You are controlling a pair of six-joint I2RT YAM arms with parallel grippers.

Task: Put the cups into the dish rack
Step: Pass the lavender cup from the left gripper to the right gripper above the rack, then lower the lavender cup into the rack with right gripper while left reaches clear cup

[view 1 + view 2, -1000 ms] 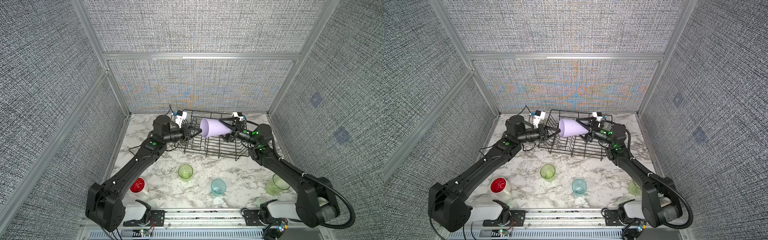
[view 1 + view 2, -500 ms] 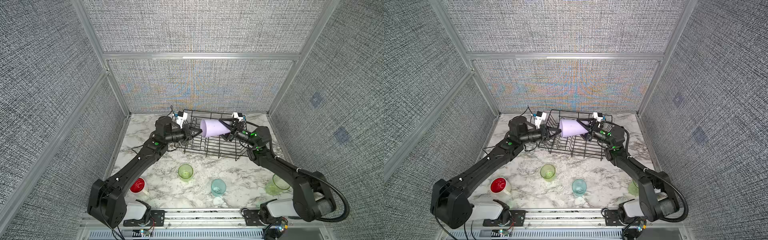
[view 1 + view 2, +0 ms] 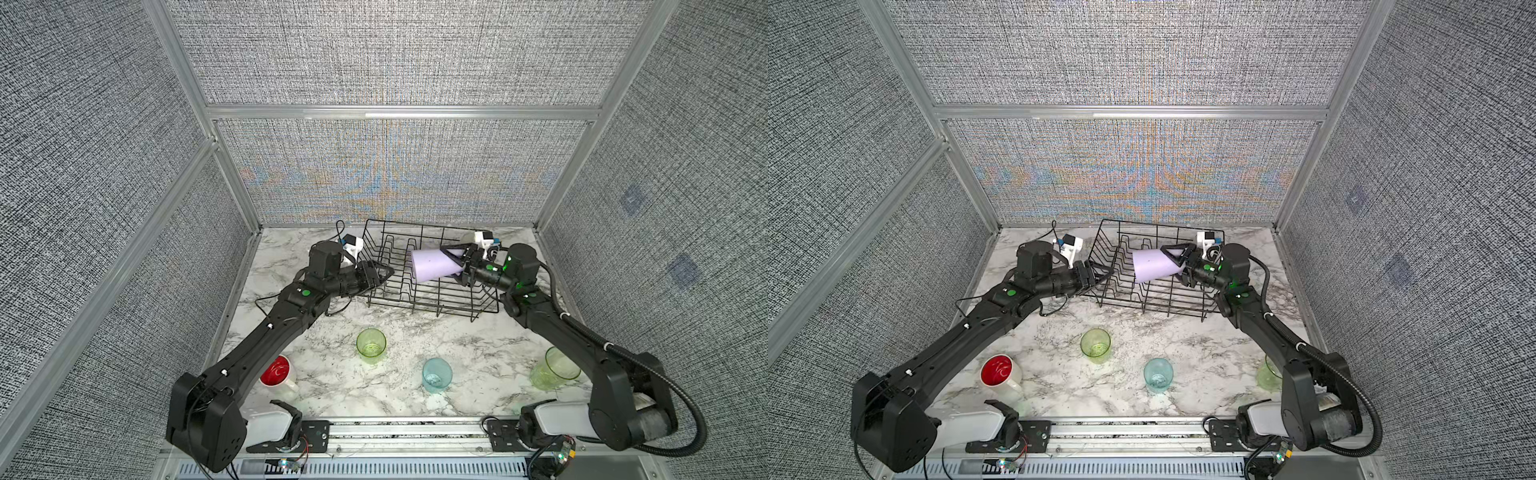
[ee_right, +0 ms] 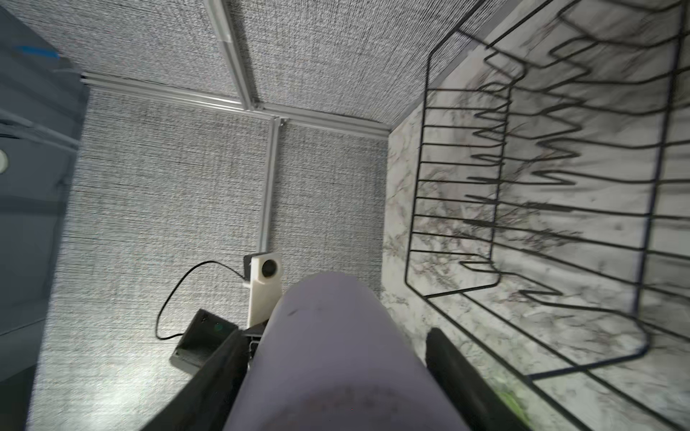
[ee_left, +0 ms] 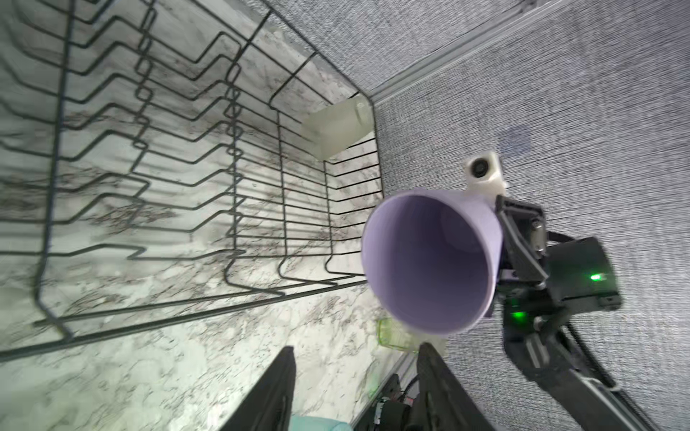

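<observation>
The lavender cup hangs on its side over the right half of the dish rack, above the wires and not resting on them as far as I can tell; its open mouth faces the rack's left end. The right gripper is clamped across the cup's narrow bottom end, one finger on each side of the wall, as the right wrist view shows plainly. The left gripper sits at the rack's left end with its jaws apart and nothing between them, clear of the cup's mouth. The cup looks like smooth opaque plastic; I'd judge it light, stiff and unlikely to break, but slick and tapered, so a pinch near the small end may squirt it out. A hold further up the wall, or over the rim, looks safer to me. Inside the rack's far right corner lies a pale translucent tumbler, tipped over; the rest of the rack is bare wire. On the marble tabletop in front of the rack wait a green tumbler, a teal cup, another green tumbler further to the rack's right, and a white mug with a red inside off to its left; all four stand upright and look empty.
</observation>
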